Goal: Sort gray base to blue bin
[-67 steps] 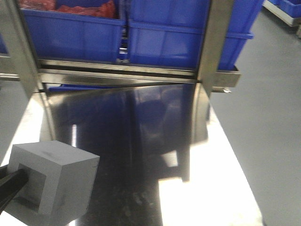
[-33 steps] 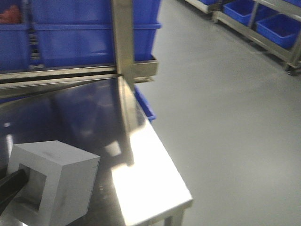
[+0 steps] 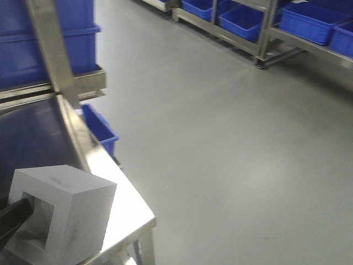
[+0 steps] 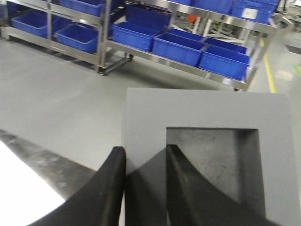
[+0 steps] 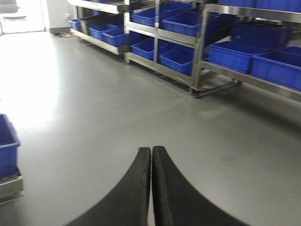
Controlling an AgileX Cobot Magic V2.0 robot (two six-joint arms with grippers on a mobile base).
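Note:
The gray base (image 3: pixel 77 215) is a matte gray cube with a square recess, low on the left of the front view. It takes up the lower right of the left wrist view as the gray base (image 4: pixel 207 110). My left gripper (image 4: pixel 145 149) is shut on one wall of it, one finger outside and one inside the recess. A black finger (image 3: pixel 14 214) reaches into the recess. Over bare floor, my right gripper (image 5: pixel 151 149) is shut with nothing in it. Several blue bins (image 3: pixel 242 19) sit on racks; which blue bin the task means I cannot tell.
A shiny steel table (image 3: pixel 118 193) ends at a corner just right of the block. A steel post (image 3: pixel 52 49) and blue crates (image 3: pixel 22 49) stand at the left. A small blue bin (image 3: pixel 99 130) sits below the table. Gray floor (image 3: pixel 231 143) stretches to the racks (image 3: pixel 265 33).
The front view has swung right: the table and the blue crates slid off to the left, and floor and racks came in. The block stays in the left gripper's hold.

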